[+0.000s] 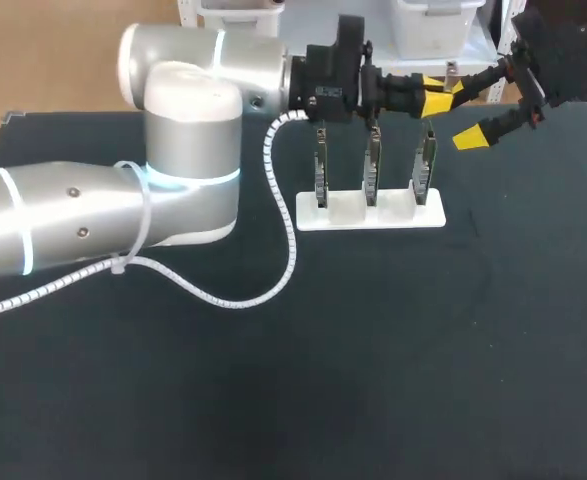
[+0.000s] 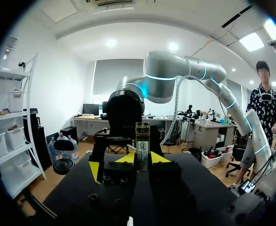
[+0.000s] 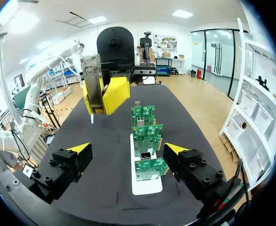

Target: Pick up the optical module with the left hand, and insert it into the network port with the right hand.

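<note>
Your left gripper (image 2: 143,158) pinches the optical module (image 2: 142,143) upright, held clear of the circuit boards (image 3: 145,134) and facing your right gripper (image 3: 127,149), fingers spread wide, probably presenting it for handover.

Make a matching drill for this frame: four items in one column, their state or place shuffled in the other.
Items
1. slim metal optical module
2. right pincer
3. three green circuit boards
4. white rectangular base

States or places
A. lies flat on the black table
B. open, holding nothing
C. clamped in the left pincer
D. stand upright in a row on the base

Pairs: 1-C, 2-B, 3-D, 4-A
</note>
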Controlling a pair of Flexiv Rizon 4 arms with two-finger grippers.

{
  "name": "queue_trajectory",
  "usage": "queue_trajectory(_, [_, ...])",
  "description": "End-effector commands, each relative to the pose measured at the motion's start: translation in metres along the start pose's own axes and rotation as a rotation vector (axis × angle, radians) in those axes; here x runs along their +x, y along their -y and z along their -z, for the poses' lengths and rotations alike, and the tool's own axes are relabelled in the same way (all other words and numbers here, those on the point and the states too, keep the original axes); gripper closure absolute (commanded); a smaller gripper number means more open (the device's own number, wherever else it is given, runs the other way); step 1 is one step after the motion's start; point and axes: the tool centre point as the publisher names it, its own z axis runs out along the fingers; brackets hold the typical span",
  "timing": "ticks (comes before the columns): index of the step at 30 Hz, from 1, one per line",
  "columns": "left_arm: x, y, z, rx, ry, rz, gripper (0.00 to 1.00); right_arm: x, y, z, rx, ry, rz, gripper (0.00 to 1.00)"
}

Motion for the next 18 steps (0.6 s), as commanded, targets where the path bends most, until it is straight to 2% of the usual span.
queue_trajectory(1, [-0.001, -0.009, -0.003, 0.011, -0.002, -0.004, 1.0, 0.0, -0.002, 0.0, 0.004, 0.0, 0.001, 0.0])
queue_trajectory(18, [0.017, -0.006, 0.001, -0.012, -0.029, 0.043, 1.0, 0.0, -0.002, 0.0, 0.004, 0.0, 0.001, 0.0])
